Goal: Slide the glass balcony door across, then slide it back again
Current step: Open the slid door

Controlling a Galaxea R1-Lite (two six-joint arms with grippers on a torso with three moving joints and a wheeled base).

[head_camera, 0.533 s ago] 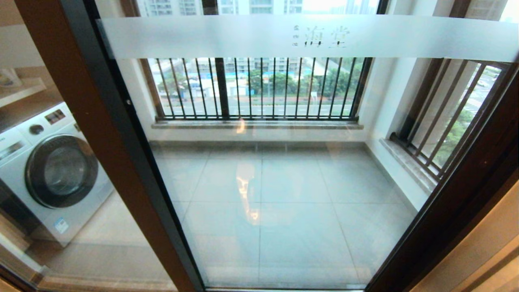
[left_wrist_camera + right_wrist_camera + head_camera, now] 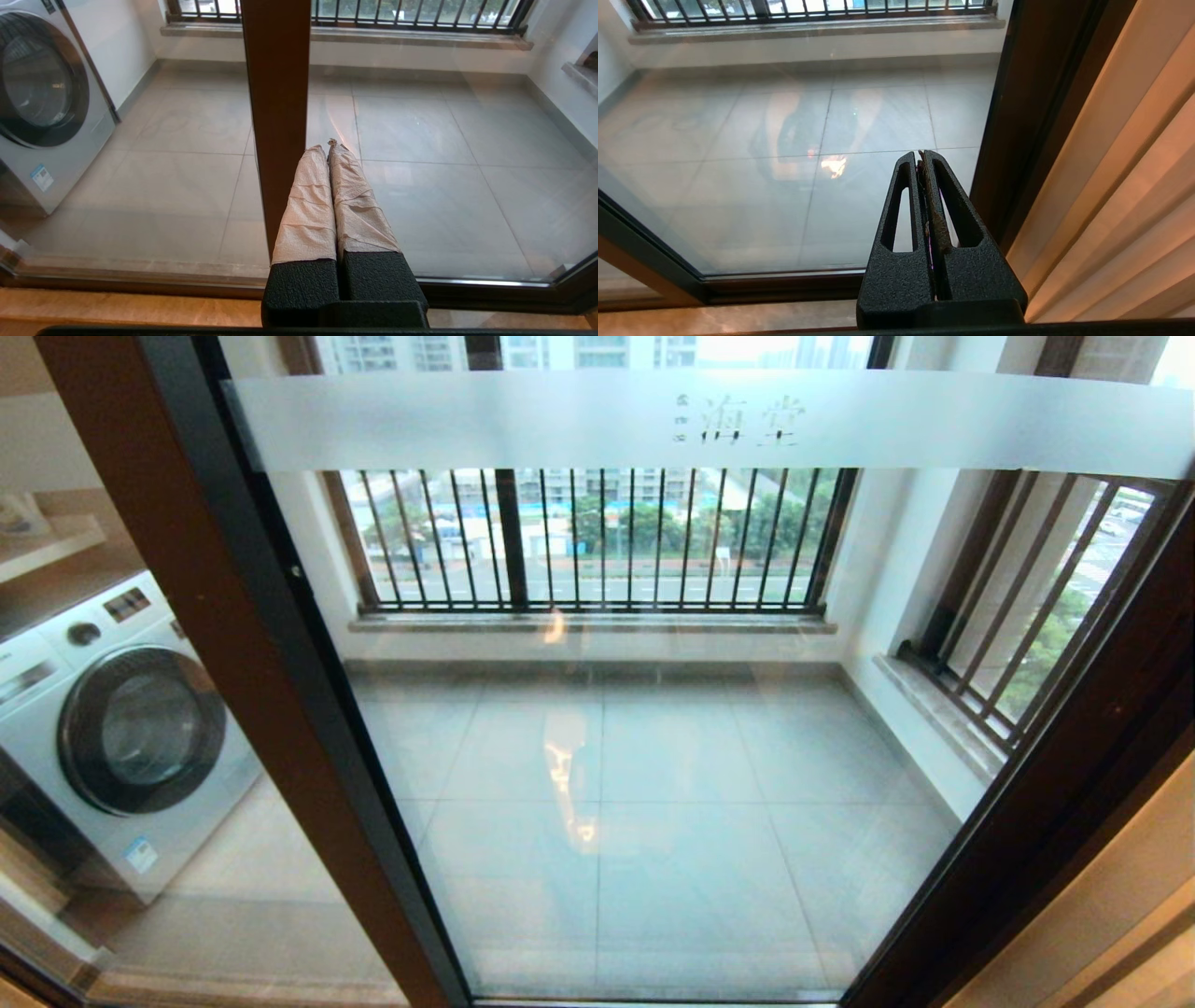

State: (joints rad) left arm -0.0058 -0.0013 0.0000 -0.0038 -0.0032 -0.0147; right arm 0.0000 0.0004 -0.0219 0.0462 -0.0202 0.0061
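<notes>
**Balcony door untouched as both arms wait**

Head view: the glass balcony door [image 2: 653,728] fills the middle and right of the scene, its frosted band [image 2: 709,420] across the top and its dark left stile [image 2: 308,691] slanting down beside a brown frame post [image 2: 187,616]. Through the plain pane on the left stands a washing machine [image 2: 121,728]; far beyond the glass are the barred railing windows [image 2: 597,541] and a bare tiled balcony floor [image 2: 653,821]. Neither arm shows here.

Left wrist view: the left gripper [image 2: 329,149], its tape-wrapped fingers [image 2: 308,205] pressed together and holding nothing, hangs near the glass just right of the brown post, apart from it.

Right wrist view: the right gripper [image 2: 920,156], its fingers likewise closed on nothing, points at the pane close to the door's dark right-hand frame [image 2: 1013,140], with a pale pleated curtain [image 2: 1115,196] further right.

By the look of it, no step has begun. The first slide probably calls for a gripper to reach a stile edge and push sideways. The right frame looks shut against its jamb, so open travel seems to lie leftward.
</notes>
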